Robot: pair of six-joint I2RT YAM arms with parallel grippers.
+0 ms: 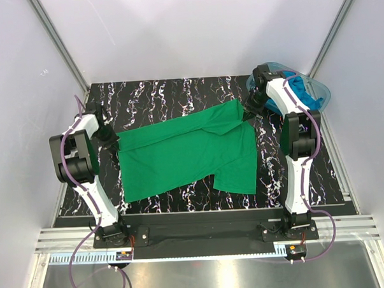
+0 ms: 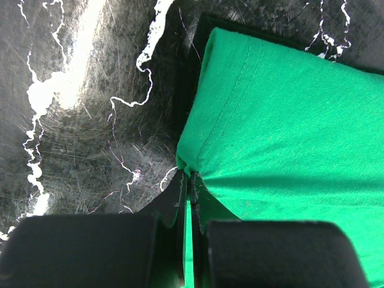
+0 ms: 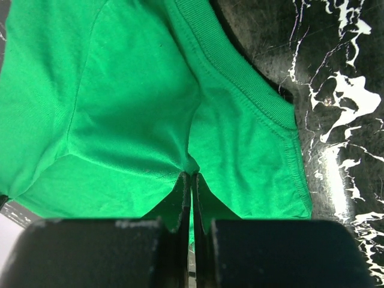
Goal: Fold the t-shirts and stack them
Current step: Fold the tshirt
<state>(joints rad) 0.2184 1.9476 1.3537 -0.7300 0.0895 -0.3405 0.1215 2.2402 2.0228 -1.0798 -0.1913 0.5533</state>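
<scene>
A bright green t-shirt (image 1: 189,153) lies spread across the black marbled table, stretched between both arms. My left gripper (image 1: 111,142) is shut on its left corner; the left wrist view shows the jaws pinching the hem (image 2: 189,174) of the green cloth (image 2: 288,132). My right gripper (image 1: 248,113) is shut on the shirt's far right part near the collar; the right wrist view shows the jaws pinching a fold (image 3: 192,174) beside the ribbed neckband (image 3: 240,78). Turquoise-blue t-shirts (image 1: 301,91) lie bunched in the tub at the back right.
A clear blue-tinted plastic tub (image 1: 322,95) stands at the back right corner, just behind the right arm. White walls with metal rails close in the table on the left, right and far sides. Bare marbled tabletop (image 1: 164,94) lies beyond the shirt.
</scene>
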